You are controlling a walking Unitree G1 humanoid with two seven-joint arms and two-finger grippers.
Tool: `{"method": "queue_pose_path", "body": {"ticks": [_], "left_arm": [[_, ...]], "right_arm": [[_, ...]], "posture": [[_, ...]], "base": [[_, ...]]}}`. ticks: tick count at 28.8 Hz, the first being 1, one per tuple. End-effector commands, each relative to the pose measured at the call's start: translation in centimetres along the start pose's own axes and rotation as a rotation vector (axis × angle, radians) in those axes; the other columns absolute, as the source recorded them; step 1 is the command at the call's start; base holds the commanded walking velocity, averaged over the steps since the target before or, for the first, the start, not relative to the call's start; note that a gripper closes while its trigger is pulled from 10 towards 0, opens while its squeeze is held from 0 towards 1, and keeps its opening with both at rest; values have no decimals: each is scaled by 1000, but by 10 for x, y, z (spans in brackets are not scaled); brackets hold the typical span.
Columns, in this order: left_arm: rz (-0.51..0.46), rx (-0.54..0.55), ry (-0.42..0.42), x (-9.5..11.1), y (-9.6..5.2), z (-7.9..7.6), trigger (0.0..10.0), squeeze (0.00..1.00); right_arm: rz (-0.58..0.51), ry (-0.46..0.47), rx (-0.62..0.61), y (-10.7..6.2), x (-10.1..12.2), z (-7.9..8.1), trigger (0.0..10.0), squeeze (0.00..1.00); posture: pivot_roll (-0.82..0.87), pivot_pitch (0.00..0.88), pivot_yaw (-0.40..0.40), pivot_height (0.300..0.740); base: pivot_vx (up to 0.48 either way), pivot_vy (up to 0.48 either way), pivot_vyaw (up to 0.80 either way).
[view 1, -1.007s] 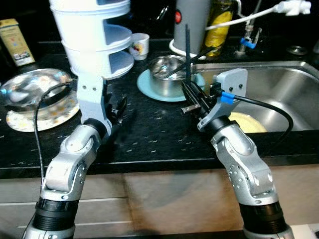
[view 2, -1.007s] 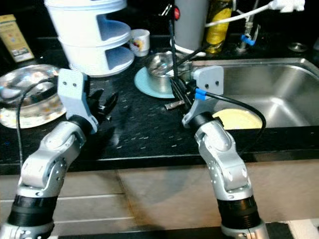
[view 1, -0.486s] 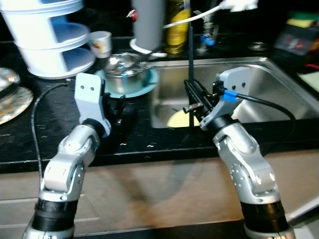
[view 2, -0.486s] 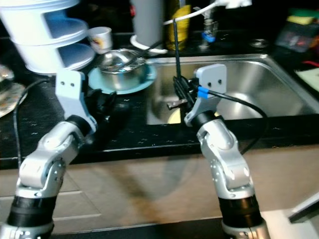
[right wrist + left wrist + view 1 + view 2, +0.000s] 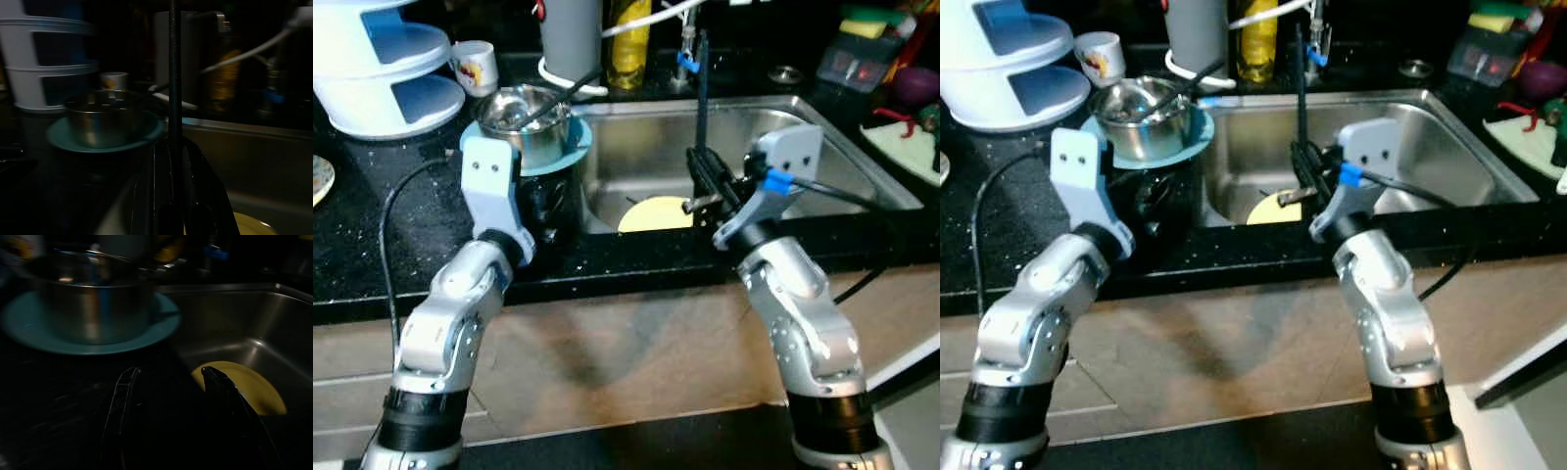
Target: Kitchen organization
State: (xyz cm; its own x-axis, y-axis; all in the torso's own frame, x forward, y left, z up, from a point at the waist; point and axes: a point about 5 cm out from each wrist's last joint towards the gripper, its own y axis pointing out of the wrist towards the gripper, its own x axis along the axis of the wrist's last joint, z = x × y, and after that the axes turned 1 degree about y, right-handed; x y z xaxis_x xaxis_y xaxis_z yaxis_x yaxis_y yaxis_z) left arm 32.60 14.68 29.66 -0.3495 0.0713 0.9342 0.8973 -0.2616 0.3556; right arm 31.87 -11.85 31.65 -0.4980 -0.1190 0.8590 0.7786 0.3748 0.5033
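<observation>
While left pincer point(image 5: 168, 382) gapes, right pincer point(image 5: 705, 186) clamps a thin black rod point(image 5: 701, 88) over the steel sink point(image 5: 822, 137).

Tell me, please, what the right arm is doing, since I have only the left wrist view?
Observer: The right gripper is shut on a long black stick, held upright at the front edge of the sink.
Operator: Thank you. Is anything inside the steel pot that I see on the teal plate?
Observer: Yes, a dark utensil handle leans out of it toward the back of the counter.
Operator: And what stands behind the pot?
Observer: A small white mug, next to a white tiered rack on the robot's left.
</observation>
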Motion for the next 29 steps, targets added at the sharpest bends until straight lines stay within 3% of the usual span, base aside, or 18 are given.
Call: {"method": "queue_pose_path", "body": {"ticks": [1,22,25,29], "left_arm": [[13,15,16,-1,-2,5,10000,0],[11,-2,37,2,2,5,10000,0],[-49,-8,76,11,2,5,10000,0],[-87,14,113,19,3,9,10000,0]], "right_arm": [[22,-2,-1,-2,-5,0,10000,0],[-25,-22,-88,1,3,-18,10000,0],[-156,-6,-162,1,21,-28,10000,0],[-204,-10,-197,0,29,-35,10000,0]], "posture": [[-1,241,-25,740],[5,236,-15,740],[6,231,-13,740],[4,228,-12,740]], "base": [[0,0,0],[0,0,0],[0,0,0],[0,0,0]]}}
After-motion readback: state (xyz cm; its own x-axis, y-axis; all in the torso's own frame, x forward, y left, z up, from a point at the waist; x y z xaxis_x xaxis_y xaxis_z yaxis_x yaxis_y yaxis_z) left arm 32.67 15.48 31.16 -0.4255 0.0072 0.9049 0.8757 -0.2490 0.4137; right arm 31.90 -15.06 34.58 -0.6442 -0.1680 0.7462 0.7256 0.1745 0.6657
